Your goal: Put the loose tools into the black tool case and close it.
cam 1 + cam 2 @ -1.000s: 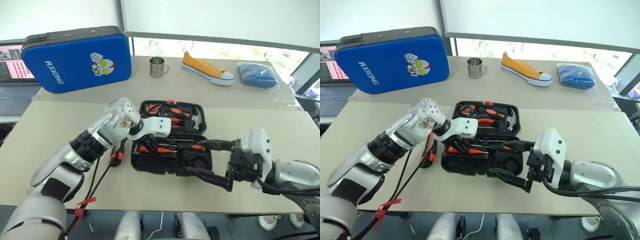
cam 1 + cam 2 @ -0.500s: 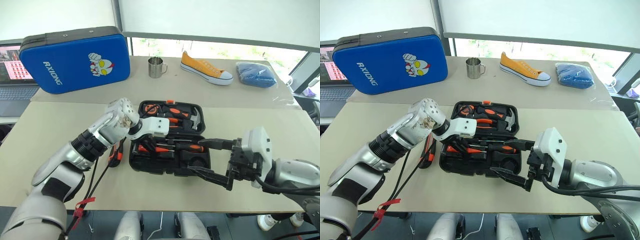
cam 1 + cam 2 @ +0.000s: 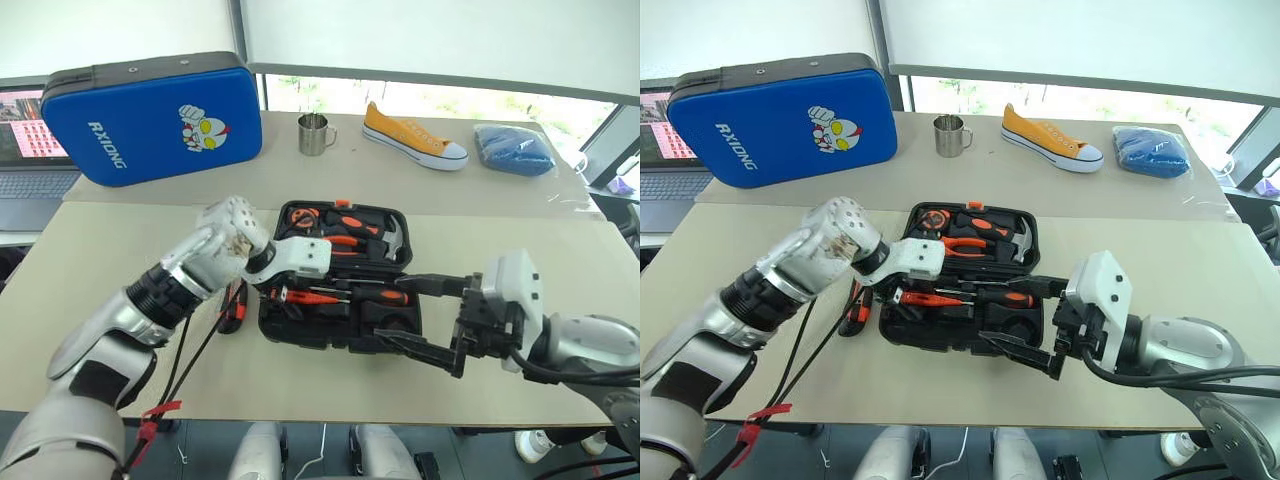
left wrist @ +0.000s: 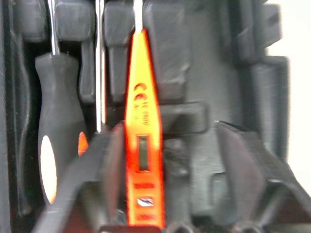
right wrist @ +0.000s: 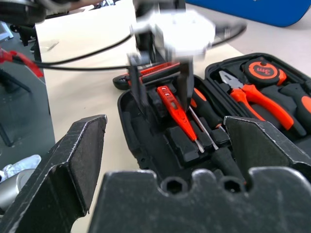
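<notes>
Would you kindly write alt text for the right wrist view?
The left gripper hangs open over a slim orange screwdriver lying in the open black tool case. Orange-handled pliers and a tape measure sit in the case's far half; the right gripper frames the foreground, open.

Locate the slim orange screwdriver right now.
In the black tool case, left end of the front half, beside a black-handled screwdriver: slim orange screwdriver, directly under the open left hand.

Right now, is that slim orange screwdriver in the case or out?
In. The slim orange screwdriver lies in the black case, with the left gripper open above it.
</notes>
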`<state>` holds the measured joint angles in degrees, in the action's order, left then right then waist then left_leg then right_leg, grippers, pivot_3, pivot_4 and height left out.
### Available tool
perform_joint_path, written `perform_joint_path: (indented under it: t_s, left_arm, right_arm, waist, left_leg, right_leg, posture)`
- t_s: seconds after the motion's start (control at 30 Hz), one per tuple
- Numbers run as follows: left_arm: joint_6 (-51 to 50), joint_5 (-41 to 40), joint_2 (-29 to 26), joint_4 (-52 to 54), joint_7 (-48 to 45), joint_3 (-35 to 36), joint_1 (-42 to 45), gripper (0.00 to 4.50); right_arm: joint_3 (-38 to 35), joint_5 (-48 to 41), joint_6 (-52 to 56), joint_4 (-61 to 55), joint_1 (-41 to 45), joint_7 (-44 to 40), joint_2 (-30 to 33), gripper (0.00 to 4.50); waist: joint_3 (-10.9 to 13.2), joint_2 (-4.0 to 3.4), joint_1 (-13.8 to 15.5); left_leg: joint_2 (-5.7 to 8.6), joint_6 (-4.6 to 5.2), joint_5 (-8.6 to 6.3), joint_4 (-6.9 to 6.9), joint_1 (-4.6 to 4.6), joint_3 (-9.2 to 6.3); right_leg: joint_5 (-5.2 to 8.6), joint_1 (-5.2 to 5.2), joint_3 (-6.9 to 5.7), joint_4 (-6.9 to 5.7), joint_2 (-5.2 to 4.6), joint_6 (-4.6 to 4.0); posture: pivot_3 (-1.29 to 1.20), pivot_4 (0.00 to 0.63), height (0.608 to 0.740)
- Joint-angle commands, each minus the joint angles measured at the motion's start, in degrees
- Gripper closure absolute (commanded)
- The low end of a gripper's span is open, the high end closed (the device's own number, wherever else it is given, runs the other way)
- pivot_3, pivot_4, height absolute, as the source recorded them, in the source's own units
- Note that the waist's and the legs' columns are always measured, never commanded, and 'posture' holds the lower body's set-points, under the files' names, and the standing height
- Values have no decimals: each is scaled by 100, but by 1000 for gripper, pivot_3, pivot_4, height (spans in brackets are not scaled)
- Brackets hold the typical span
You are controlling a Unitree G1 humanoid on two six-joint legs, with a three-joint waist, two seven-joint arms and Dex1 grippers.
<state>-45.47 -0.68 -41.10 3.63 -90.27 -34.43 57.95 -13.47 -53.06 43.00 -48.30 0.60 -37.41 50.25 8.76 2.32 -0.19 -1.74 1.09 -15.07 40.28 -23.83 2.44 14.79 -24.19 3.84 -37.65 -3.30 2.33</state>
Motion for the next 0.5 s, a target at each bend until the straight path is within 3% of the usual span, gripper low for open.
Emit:
perform_joint_path:
  t_s: [0.03, 0.07, 0.17, 0.43, 0.5]
  left_arm:
    - [95, -668, 15, 64, 218, 1155, 33, 882]
    - [230, -784, 128, -43, 418, 1409, -82, 882]
    - [1066, -1256, 476, -344, 700, 2153, -667, 1610]
    - [2238, -1490, 952, -904, 1252, 2612, -1774, 4448]
    - [2245, -1585, 1003, -876, 1301, 2630, -1934, 4448]
  right_arm:
    - [-98, -2, -63, 0, -93, -103, 75, 0]
    - [-110, 10, -76, 17, -111, -113, 75, 0]
    - [-149, 49, -117, 72, -155, -143, 63, 0]
    - [-209, 146, -141, 198, -190, -275, 85, 0]
    - [-211, 137, -120, 197, -173, -267, 79, 0]
  waist:
    - [-1, -1, 4]
    - [0, -1, 9]
    - [-5, -8, 13]
    - [-4, -7, 15]
    - [-4, -7, 26]
  left_leg:
    - [0, 0, 0, 0, 1, 0]
    - [0, 0, 0, 0, 3, -1]
    - [1, 0, 0, 3, 8, -2]
    - [1, 2, -1, 5, 5, -1]
    - [1, 2, -1, 6, 5, -1]
  right_leg:
    - [0, 1, 0, -1, 0, 0]
    - [0, 4, 0, 0, -1, 0]
    - [0, 10, -1, 2, -5, 1]
    - [-1, 5, 0, -4, -5, -1]
    - [-1, 6, 0, -4, -5, 0]
  posture:
    - [0, 150, 739]
    - [0, 150, 739]
    - [0, 150, 739]
    - [0, 150, 739]
    - [0, 150, 739]
